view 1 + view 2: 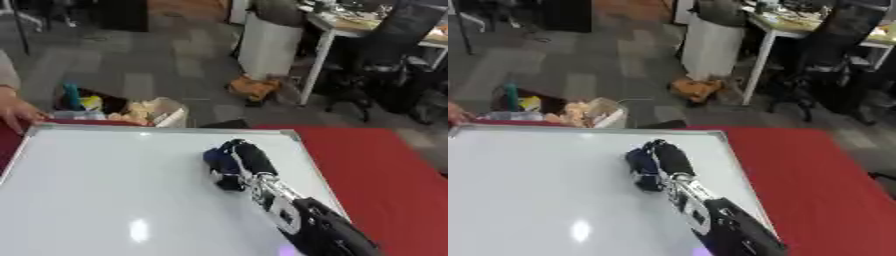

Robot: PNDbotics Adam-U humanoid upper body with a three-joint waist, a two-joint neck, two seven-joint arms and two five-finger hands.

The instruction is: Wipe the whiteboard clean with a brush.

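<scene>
Progress: while the whiteboard (114,190) shows no marks that I can make out, only ceiling-light glare near its lower middle, the wiping looks close to finished, though faint traces may be hidden by the reflections.
Right hand: the right hand (243,159) lies on the board's right half, its arm entering from the lower right corner.
Fingers: curled over a blue brush (219,165), which sits under the hand and touches the board.
Brush position: right of the board's middle, close to its far edge, well apart from the left side.
Left hand: not visible in either view.
Board: it lies flat on a red worktop (376,165), its metal frame showing along the far and right edges.
Person: a person's hand (16,111) rests at the board's far left corner, apparently steadying it.
What is left: judged from here, perhaps a final pass over the left and near areas, then lifting the brush away.
</scene>
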